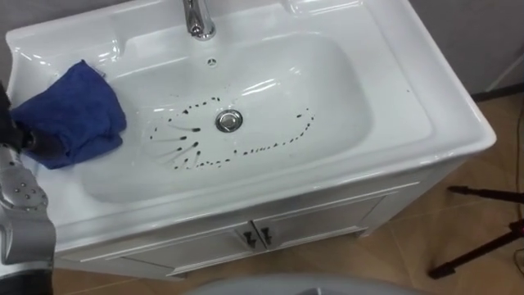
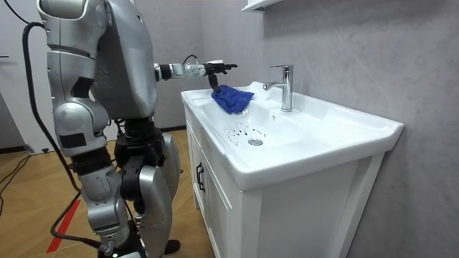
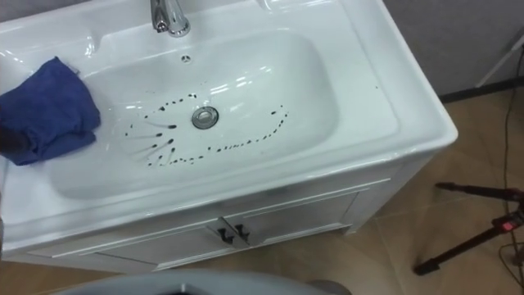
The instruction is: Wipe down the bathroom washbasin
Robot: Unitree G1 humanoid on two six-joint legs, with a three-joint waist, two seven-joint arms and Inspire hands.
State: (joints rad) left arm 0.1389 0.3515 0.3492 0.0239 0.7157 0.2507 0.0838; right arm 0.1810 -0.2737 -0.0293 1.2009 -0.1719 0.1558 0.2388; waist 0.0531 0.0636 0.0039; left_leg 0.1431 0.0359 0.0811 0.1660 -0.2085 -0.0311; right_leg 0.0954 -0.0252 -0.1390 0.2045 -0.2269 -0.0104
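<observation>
Where the robot stood: at the near front of the white basin (image 1: 409, 123), left arm stretched out over its left end.
Left hand (image 1: 18, 135): fingers were wide open at the blue cloth (image 1: 78, 111).
Blue cloth: lay bunched at the basin's left side, by the rim, well left of the drain (image 1: 229, 120).
Dark specks (image 1: 270, 147): were scattered in a loose ring round the drain.
Faucet (image 1: 196, 18): was mounted on the far rim, behind the drain.
Cabinet doors (image 1: 311, 225): were closed below the basin.

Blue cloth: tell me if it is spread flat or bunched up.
Bunched up: the blue cloth sits in thick rumpled folds at the basin's left edge, not laid flat.
</observation>
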